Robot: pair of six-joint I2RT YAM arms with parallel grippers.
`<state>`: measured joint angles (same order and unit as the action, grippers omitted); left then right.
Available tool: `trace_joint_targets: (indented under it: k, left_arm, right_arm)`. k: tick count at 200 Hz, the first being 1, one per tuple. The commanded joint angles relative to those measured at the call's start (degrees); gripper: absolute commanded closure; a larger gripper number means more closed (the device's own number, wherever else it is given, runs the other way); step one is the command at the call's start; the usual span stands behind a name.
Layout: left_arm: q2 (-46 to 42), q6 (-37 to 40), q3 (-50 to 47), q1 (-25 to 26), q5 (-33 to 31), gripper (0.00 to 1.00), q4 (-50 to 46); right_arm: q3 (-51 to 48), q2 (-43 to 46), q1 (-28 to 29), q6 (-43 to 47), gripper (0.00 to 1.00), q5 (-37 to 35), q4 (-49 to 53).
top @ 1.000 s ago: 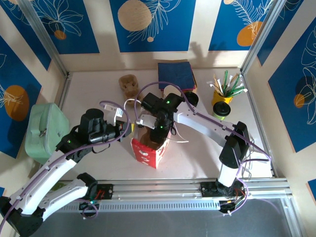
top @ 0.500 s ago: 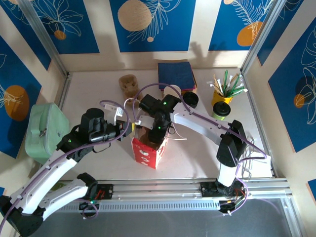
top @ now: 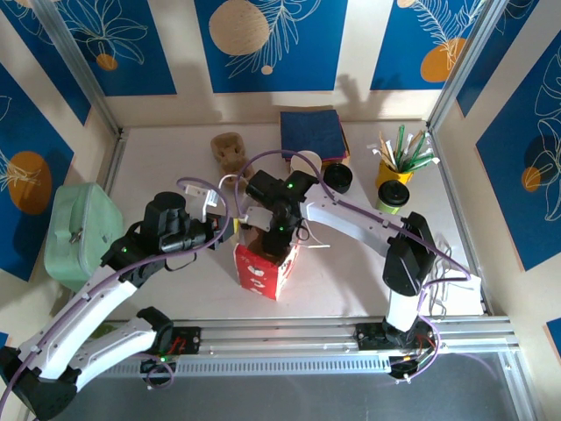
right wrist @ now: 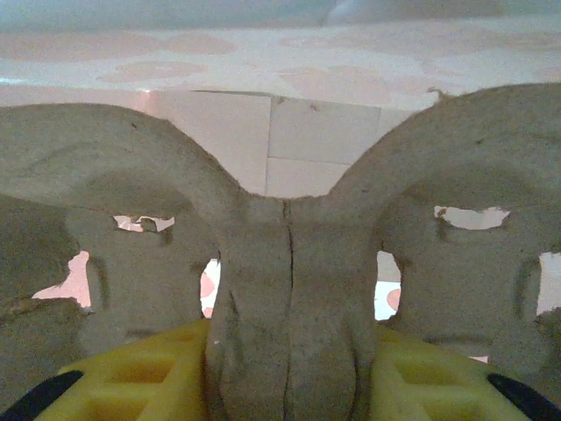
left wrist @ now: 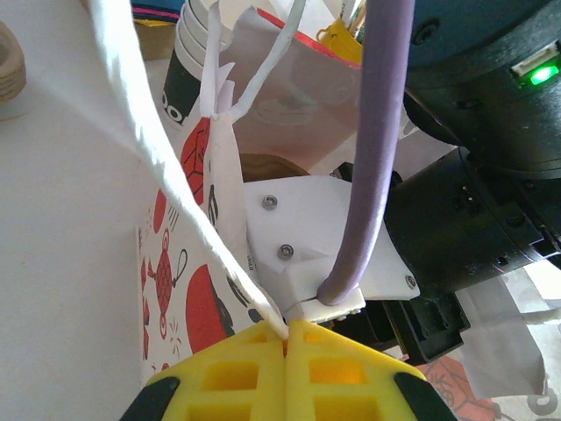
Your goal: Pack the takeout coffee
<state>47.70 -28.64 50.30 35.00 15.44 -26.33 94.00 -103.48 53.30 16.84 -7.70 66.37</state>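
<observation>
Jaws: the left gripper (left wrist: 287, 333) is pinched fully together on 1 white handle (left wrist: 166, 167) of the paper bag (top: 261, 270). The right gripper (right wrist: 289, 368), part-open, clamps the pulp carrier (right wrist: 289, 254) inside it. The takeout coffee (top: 392, 196) stands well apart, untouched. If the handle slips, the bag could collapse onto the carrier.

I am looking into a lab test cell: aluminium posts (top: 81, 74) are framing blue leaf-print panels (top: 307, 53) around the tabletop (top: 351, 281), above a mounting rail (top: 289, 333).
</observation>
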Motion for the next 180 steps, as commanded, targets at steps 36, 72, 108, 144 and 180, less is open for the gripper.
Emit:
trace_joint_targets:
  k: [36, 72, 108, 144, 180]
  left_arm:
    - [-0.51, -0.26, 1.46, 0.31, 0.02, 0.97, 2.51]
    - [-0.51, -0.19, 1.55, 0.26, 0.07, 0.97, 2.53]
    - [-0.42, -0.36, 1.29, 0.28, 0.18, 0.97, 2.79]
    - [-0.65, -0.52, 1.11, 0.32, 0.33, 0.97, 3.15]
    - [-0.68, -0.62, 0.67, 0.28, 0.55, 0.97, 3.52]
  right_arm:
    - [-0.85, -3.76, 1.37, -1.19, 0.60, -0.56, 1.16]
    - [0.70, -3.34, 1.53, -1.88, 0.60, -1.26, 3.05]
    - [3.06, -0.56, 2.13, -1.32, 0.60, -0.79, 3.23]
    - [5.62, -0.17, 2.20, -1.15, 0.60, -2.09, 4.36]
    - [5.94, -1.12, 2.12, -1.28, 0.60, -1.61, 4.02]
